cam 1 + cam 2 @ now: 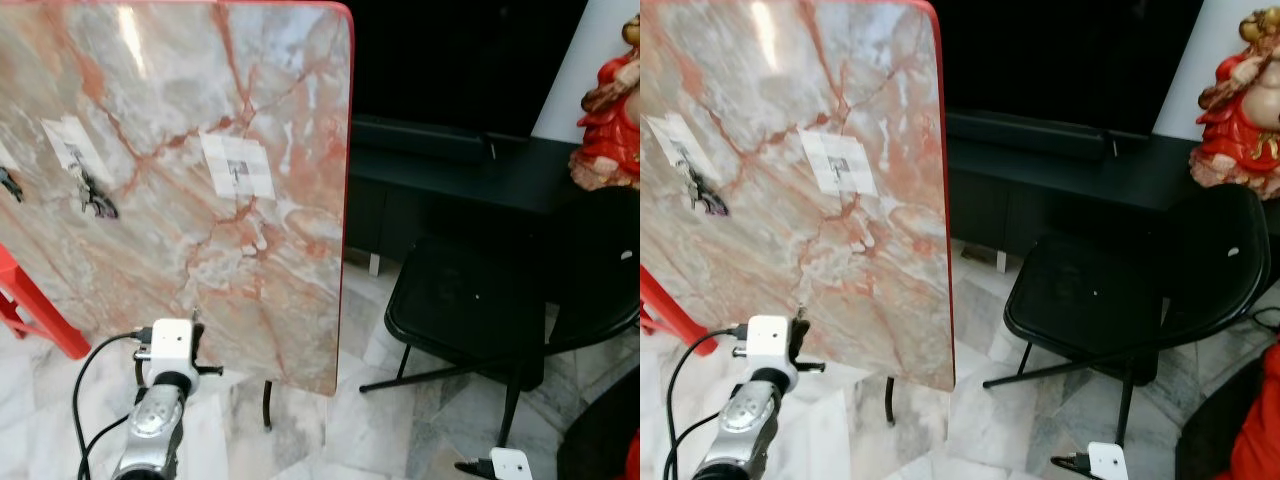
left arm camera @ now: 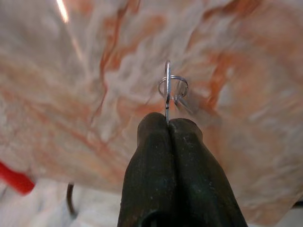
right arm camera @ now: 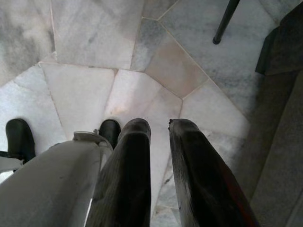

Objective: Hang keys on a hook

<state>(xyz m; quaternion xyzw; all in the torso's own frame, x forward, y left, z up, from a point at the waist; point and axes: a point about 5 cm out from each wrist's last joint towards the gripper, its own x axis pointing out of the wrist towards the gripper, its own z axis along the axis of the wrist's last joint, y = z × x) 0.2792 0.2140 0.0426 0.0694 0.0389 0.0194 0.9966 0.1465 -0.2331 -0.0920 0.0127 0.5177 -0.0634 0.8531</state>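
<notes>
A tall marble board [image 1: 170,90] stands upright before me. Stuck to it is a white patch with a small hook [image 1: 238,168], which has nothing on it. A second patch farther left carries a dark bunch of keys [image 1: 97,200]. My left gripper [image 2: 168,120] is shut on a thin metal key ring [image 2: 173,87], held up close to the board's lower part. From the head view, the left wrist [image 1: 172,345] sits well below the free hook. My right gripper [image 3: 158,125] hangs low over the floor, fingers slightly apart and holding nothing.
A black folding chair [image 1: 470,300] stands right of the board, with a black low cabinet [image 1: 450,170] behind it. On the cabinet's right end is a red figurine [image 1: 610,110]. A red frame leg [image 1: 40,320] slants at the board's left. The floor is pale marble tile [image 3: 94,56].
</notes>
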